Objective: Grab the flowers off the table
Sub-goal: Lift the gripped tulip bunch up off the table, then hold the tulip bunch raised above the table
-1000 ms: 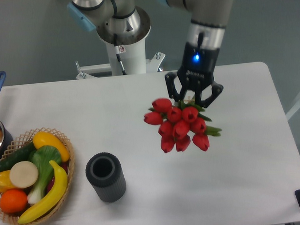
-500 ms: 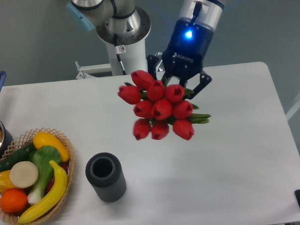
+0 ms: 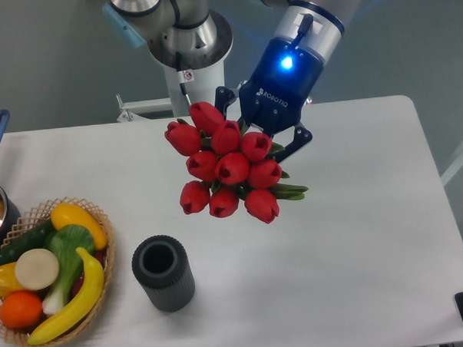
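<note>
We see the gripper (image 3: 262, 135) at upper centre closed on the flowers (image 3: 227, 167), blooms facing us. They hang above the worktop (image 3: 357, 237), so the pickup looks done.

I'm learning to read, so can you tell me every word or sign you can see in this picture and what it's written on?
"ROBOTIQ": white letters on the black body of the end effector holding the red tulips.
Small white sticker with a red mark on the robot's white base post: too small to read.
Nothing else shows any writing.
</note>
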Tool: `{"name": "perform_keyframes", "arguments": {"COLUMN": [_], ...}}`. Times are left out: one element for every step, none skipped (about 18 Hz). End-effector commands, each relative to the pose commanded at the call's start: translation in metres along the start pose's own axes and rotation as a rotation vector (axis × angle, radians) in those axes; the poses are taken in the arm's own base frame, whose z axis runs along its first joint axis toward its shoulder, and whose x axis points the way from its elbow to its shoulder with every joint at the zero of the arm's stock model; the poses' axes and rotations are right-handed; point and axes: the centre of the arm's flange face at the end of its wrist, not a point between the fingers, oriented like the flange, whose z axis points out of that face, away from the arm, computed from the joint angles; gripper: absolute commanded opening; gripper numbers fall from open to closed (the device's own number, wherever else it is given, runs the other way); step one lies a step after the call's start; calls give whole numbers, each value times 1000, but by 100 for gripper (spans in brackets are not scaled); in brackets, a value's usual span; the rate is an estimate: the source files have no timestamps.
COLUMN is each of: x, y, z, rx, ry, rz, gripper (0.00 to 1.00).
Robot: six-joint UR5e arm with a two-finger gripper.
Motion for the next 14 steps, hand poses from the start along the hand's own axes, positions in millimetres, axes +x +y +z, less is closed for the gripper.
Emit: {"name": "perform_keyframes", "arguments": {"x": [0,1,-1,0,0,0,0,0,0,-1,-1,0,-1,0], "y": [0,-1,0,0,0,0,0,0,0,0,0,-1,0,-1], "z": [0,0,-1,-1,-1,-1,-1,-1,-1,-2,-2,-2,-2,-3], "rx": [0,0,0,1,1,1,1,1,1,1,1,1,1,2], "ry": [0,-1,-1,-2,-2,-2,-2,-2,-2,-3,-3,-4,-3,-5], "rz": [-6,-11,-16,-16,-16,-16,-16,-16,-16,-17,-17,-16,-17,-16], "gripper": [37,37,37,37,37,37,37,37,37,37,37,37,37,37]}}
